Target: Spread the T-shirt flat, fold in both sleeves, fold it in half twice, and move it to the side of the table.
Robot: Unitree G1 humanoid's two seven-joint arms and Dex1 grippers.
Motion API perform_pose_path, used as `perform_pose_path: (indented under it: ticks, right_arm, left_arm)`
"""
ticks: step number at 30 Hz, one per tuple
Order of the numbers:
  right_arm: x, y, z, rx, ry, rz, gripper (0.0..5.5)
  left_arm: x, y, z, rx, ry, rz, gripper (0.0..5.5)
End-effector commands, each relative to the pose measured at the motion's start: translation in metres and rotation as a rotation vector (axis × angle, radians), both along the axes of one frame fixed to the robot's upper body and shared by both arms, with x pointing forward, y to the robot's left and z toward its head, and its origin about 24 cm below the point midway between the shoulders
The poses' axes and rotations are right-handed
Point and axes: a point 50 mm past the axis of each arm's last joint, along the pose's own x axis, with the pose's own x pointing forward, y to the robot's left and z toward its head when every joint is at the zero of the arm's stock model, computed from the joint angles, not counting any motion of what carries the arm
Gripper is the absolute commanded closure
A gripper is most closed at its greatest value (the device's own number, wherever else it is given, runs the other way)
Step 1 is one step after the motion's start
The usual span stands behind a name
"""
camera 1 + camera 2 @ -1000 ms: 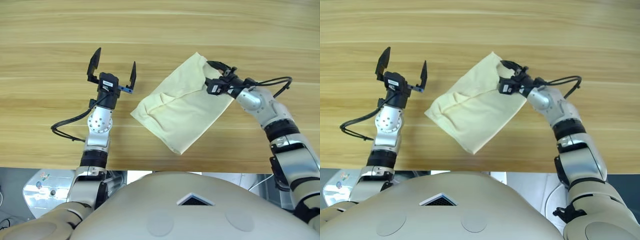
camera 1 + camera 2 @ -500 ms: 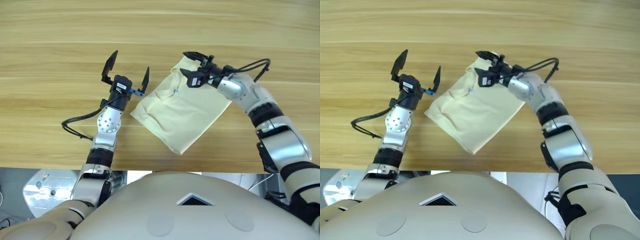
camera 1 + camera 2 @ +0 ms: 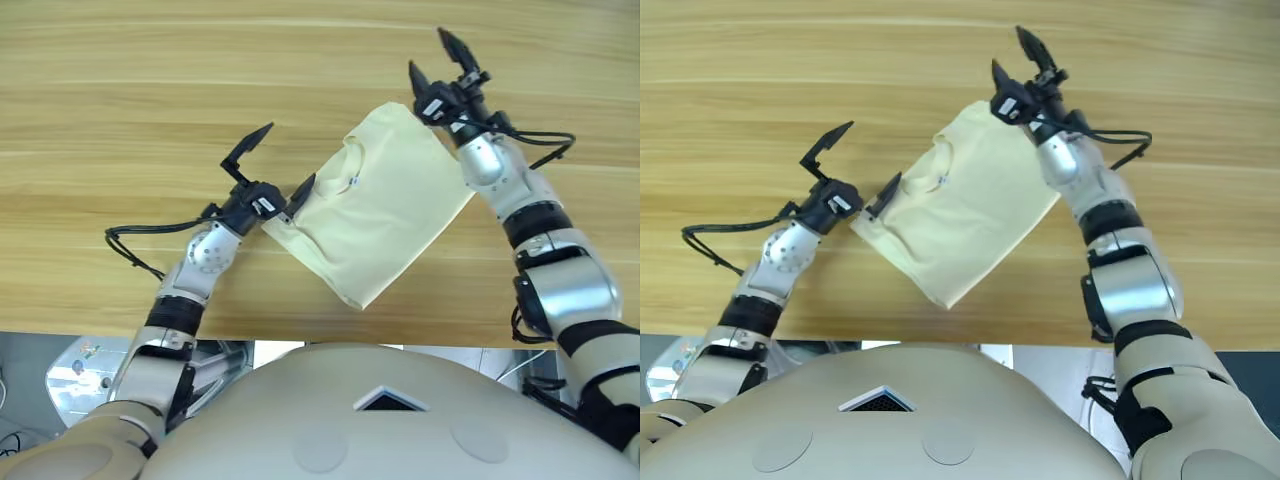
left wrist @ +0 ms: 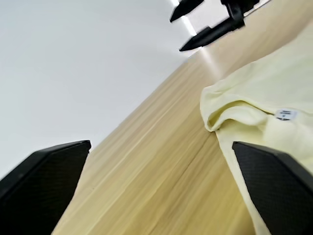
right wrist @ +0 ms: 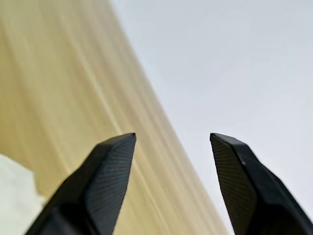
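The pale yellow T-shirt (image 3: 380,215) lies folded in a tilted rectangle on the wooden table (image 3: 120,90), its collar and neck label (image 3: 350,178) facing up. My left gripper (image 3: 290,155) is open at the shirt's left edge, one finger (image 3: 303,190) close to the cloth, with nothing between its jaws. The left wrist view shows that edge of the T-shirt (image 4: 274,93) just ahead of the left gripper (image 4: 161,144). My right gripper (image 3: 428,52) is open, raised just beyond the shirt's far corner and holding nothing. In its wrist view the right gripper (image 5: 172,136) points over bare wood.
Bare wood runs along the table's far side and on the left. The near edge of the table (image 3: 300,338) passes just below the shirt's lowest corner (image 3: 360,300).
My right gripper drew the shirt's far right part leftward, let go and rose past the far corner, which has settled back. My left gripper swung right to the shirt's left edge.
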Motion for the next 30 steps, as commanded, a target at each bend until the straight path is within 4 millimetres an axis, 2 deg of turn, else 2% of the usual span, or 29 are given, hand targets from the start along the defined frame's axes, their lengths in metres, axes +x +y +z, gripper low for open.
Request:
perform_pose_path:
  ticks: [1,4,7,13,18,23,28,30]
  right_arm:
    - [-0.005,-0.007,-0.005,0.014,0.007,-0.062,2.70]
    - [-0.004,-0.003,-0.005,0.010,0.003,-0.075,2.70]
    - [-0.008,0.002,-0.006,0.004,-0.003,-0.066,2.70]
    - [-0.022,-0.002,-0.018,-0.071,0.032,-0.067,2.70]
    - [-0.026,-0.003,-0.017,-0.098,0.025,-0.071,2.70]
    - [-0.029,-0.010,-0.019,-0.139,0.033,-0.084,2.70]
    - [-0.039,-0.022,-0.028,-0.204,0.078,-0.091,2.70]
    - [-0.043,-0.028,-0.031,-0.211,0.090,-0.105,2.70]
  left_arm:
    - [0.003,0.005,-0.002,0.103,0.042,-0.073,0.12]
    - [0.011,0.020,-0.007,0.228,0.081,-0.040,0.12]
    - [0.013,0.044,-0.010,0.339,0.102,0.044,0.12]
    - [-0.013,0.061,-0.030,0.521,0.180,-0.009,0.12]
    - [-0.036,0.078,-0.037,0.605,0.233,-0.018,0.12]
    - [-0.080,0.078,-0.043,0.563,0.343,-0.050,0.84]
    - [-0.107,0.068,-0.036,0.477,0.404,-0.009,1.74]
    - [-0.116,0.059,-0.027,0.406,0.403,0.016,1.89]
